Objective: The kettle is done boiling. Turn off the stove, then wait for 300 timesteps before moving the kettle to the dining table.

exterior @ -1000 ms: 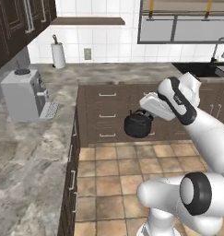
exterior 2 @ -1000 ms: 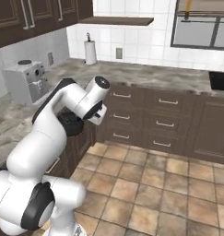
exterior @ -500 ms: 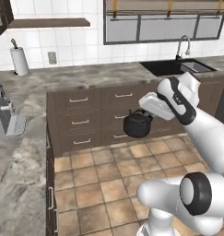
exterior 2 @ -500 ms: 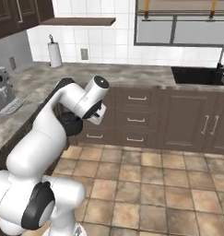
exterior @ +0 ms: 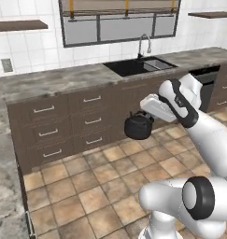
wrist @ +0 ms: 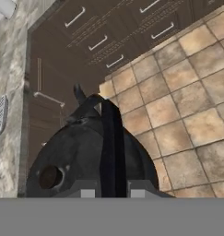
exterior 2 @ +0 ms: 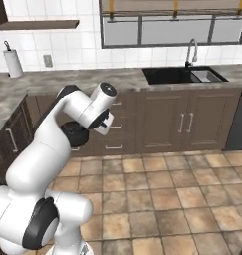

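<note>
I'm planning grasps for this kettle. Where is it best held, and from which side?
By the thin arched handle, coming from above: it rises clear over the round body of the kettle, narrow enough to pinch. The end effector already grips it there, kettle hanging below.

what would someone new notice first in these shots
The black kettle hangs in mid-air over the tiled floor, carried by its thin handle in the white arm's shut claw. Behind it runs a row of brown drawers, with a black sink set in the marble counter.
</note>
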Controlling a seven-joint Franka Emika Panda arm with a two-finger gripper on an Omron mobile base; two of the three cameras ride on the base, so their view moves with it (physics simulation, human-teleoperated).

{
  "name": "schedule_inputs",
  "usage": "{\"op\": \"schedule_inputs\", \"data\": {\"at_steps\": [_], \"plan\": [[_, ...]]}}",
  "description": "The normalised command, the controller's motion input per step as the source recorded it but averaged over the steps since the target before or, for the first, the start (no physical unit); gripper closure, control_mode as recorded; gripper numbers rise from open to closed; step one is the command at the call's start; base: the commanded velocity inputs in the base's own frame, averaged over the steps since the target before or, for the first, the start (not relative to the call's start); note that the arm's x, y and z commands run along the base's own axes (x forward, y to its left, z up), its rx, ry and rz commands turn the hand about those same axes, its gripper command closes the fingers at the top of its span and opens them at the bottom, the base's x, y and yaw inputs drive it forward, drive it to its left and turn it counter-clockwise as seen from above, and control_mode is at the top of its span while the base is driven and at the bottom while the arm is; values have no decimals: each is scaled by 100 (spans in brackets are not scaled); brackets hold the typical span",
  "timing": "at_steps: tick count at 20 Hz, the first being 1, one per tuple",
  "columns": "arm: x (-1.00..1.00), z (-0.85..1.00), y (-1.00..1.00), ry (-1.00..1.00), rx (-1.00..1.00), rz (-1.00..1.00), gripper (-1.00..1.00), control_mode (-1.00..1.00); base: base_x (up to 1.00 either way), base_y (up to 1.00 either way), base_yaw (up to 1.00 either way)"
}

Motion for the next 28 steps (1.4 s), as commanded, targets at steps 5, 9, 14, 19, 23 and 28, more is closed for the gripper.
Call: {"op": "schedule_inputs", "data": {"at_steps": [5,9,14,19,23,28], "plan": [[0,0,0,0,0,0,100,100,42,-3,-40],[0,0,0,0,0,0,100,100,54,0,-40],[0,0,0,0,0,0,100,100,70,0,-38],[0,0,0,0,0,0,100,100,76,0,-36],[0,0,0,0,0,0,100,100,78,0,-36],[0,0,0,0,0,0,100,100,77,0,-36]]}}
